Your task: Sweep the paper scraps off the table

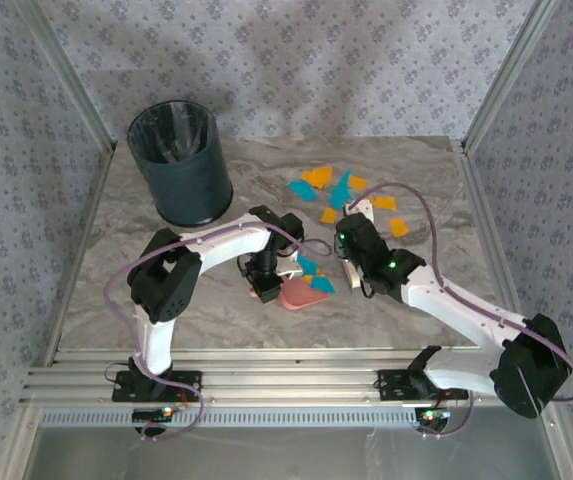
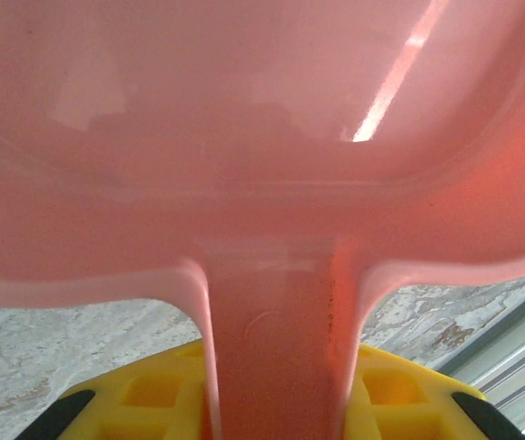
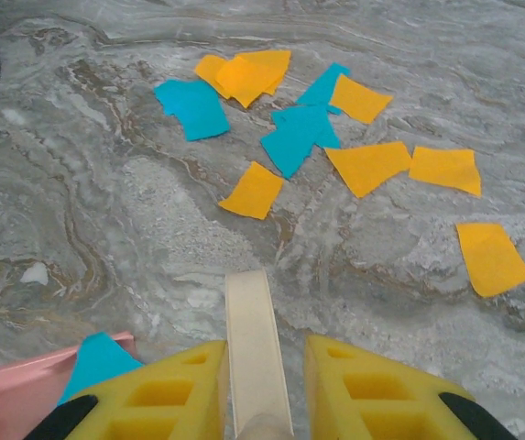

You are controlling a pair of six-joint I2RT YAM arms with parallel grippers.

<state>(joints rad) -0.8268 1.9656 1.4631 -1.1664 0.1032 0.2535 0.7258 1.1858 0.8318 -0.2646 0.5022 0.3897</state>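
Left fingers (image 2: 152, 399) pinch pink dustpan handle (image 2: 276, 348) | right fingers (image 3: 372, 394) pinch cream stick (image 3: 256, 339)

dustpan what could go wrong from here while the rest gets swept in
1. The scraps already on the dustpan lie loose near its lip; a tilt could spill them back onto the table.
2. One orange scrap lies apart from the cluster, so a stroke of the tool may miss it.

Both arms extend forward with elbows bent, wrists angled inward and down. Left gripper (image 2: 276, 371) clamps a pink dustpan handle (image 2: 276, 298); right gripper (image 3: 262, 357) clamps a cream flat handle (image 3: 250, 302).
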